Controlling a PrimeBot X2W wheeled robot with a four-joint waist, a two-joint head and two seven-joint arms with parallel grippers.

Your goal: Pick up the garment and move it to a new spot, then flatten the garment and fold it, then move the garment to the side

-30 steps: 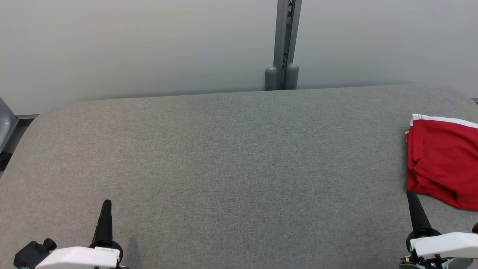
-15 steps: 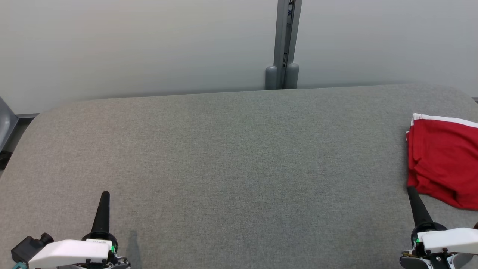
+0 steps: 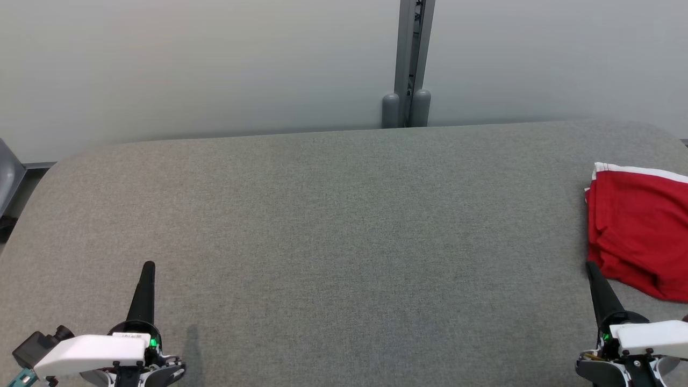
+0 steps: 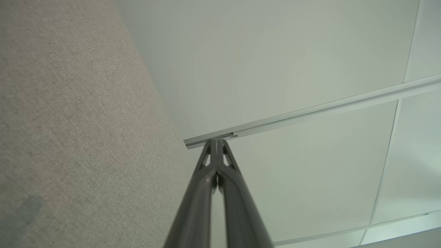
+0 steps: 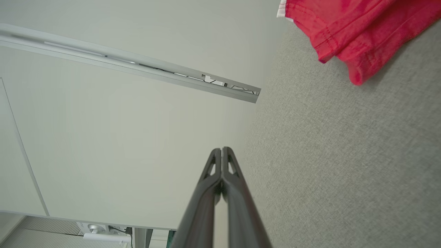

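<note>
The garment is red with a white band along its far edge. It lies folded in a bundle at the right edge of the grey table, partly cut off by the picture's edge. My right gripper is shut and empty, its tip just beside the garment's near left corner. In the right wrist view the garment lies above and right of the shut right gripper. At the near left my left gripper is shut with nothing in it; its tips are pressed together in the left wrist view.
A pale wall stands behind the table, with a grey upright post at the table's far edge. A grey object sits off the table's left end.
Both grippers have risen a little over the table and turned slightly. The garment has not moved.
</note>
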